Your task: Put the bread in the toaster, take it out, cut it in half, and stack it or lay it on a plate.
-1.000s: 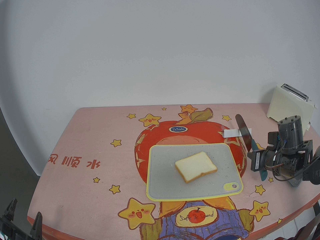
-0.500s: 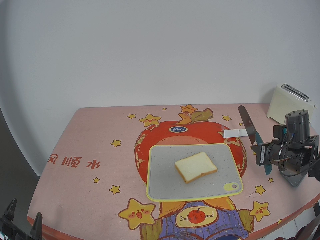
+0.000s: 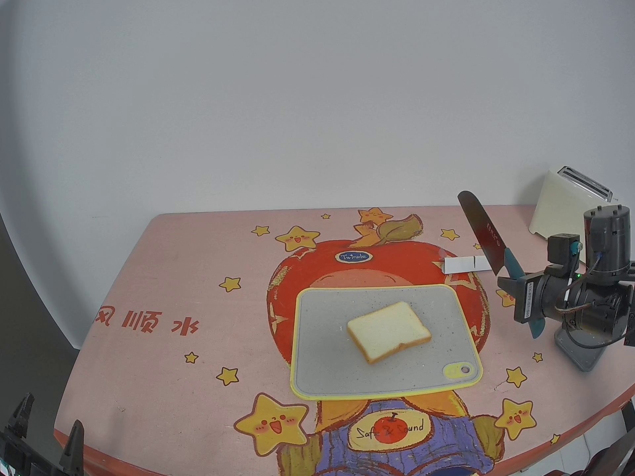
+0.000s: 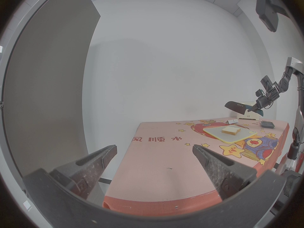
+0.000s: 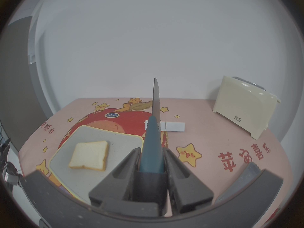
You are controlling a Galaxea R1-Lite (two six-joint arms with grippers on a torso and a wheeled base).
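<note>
while the right claw (image 3: 522, 301) pinches the knife (image 3: 485, 235) near the tabletop's (image 3: 198, 279) right edge, bread (image 3: 388, 330) lies well apart, centred on the cutting board (image 3: 317, 358).

Red characters (image 3: 147, 318) and apple-badge lettering (image 3: 390, 429) on the table (image 3: 198, 259).

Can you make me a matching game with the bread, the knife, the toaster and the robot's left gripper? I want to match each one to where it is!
1 bread
2 knife
3 toaster
4 left gripper

a held in the right gripper
b open, empty
c flat on the cutting board
d standing at the table's far right corner

Pairs: 1-c, 2-a, 3-d, 4-b
</note>
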